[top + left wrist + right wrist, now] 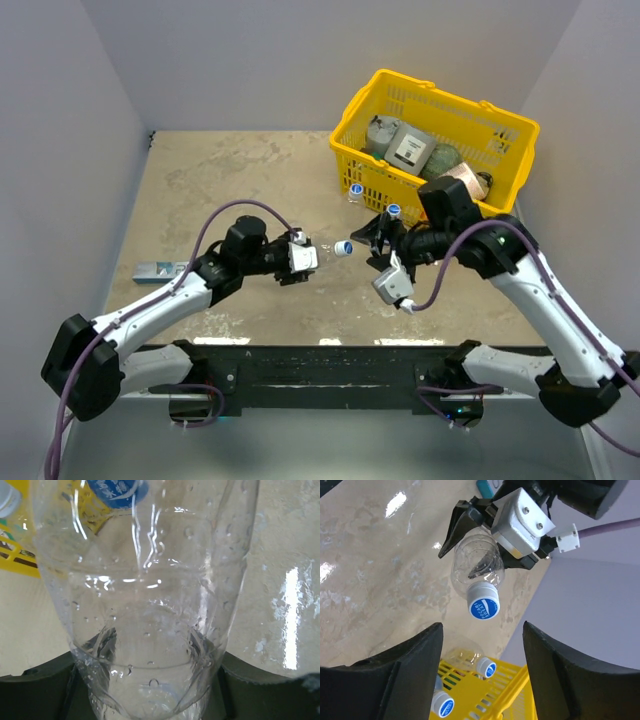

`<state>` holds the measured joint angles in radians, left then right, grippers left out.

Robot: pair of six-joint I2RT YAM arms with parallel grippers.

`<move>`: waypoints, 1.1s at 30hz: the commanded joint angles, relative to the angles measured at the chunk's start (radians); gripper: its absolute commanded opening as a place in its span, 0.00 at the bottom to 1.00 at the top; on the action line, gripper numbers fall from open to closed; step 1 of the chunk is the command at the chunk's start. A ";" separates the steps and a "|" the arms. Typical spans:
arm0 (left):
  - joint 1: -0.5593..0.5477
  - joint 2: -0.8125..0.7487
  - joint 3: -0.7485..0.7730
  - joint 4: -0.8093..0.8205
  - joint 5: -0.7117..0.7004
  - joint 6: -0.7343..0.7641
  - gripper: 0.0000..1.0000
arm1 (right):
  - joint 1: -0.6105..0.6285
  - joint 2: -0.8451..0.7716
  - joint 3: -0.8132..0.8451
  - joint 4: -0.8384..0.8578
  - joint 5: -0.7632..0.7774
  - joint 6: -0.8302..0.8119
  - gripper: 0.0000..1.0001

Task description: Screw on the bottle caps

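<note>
My left gripper point(300, 257) is shut on a clear unlabelled bottle point(322, 252), held sideways above the table with its blue cap point(343, 247) on the neck and pointing right. In the left wrist view the bottle point(145, 605) fills the frame, its cap point(117, 490) out of view. My right gripper point(378, 243) hangs open just right of that cap, not touching it. From the right wrist the cap point(484, 603) sits beyond the spread fingers point(405, 680), with nothing between them. Two more capped bottles point(356, 188) point(395, 211) stand by the basket.
A yellow basket point(375, 180) with grey cans and jars stands at the back right, close behind my right arm. A flat blue-and-white packet point(160, 270) lies at the left edge of the table. Grey walls close in both sides.
</note>
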<state>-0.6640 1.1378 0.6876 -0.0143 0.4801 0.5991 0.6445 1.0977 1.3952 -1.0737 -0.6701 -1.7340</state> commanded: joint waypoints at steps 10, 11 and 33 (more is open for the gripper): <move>0.006 0.045 0.113 -0.107 0.074 0.119 0.00 | 0.027 0.166 0.143 -0.203 0.012 -0.272 0.54; 0.006 0.045 0.115 -0.104 0.074 0.119 0.00 | 0.027 0.165 0.142 -0.203 0.014 -0.277 0.53; 0.015 0.073 0.128 -0.052 0.137 0.061 0.00 | 0.061 0.168 0.064 -0.042 -0.031 -0.152 0.34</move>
<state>-0.6594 1.2118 0.7773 -0.1200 0.5705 0.6899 0.7002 1.2690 1.4544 -1.1709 -0.6529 -1.9469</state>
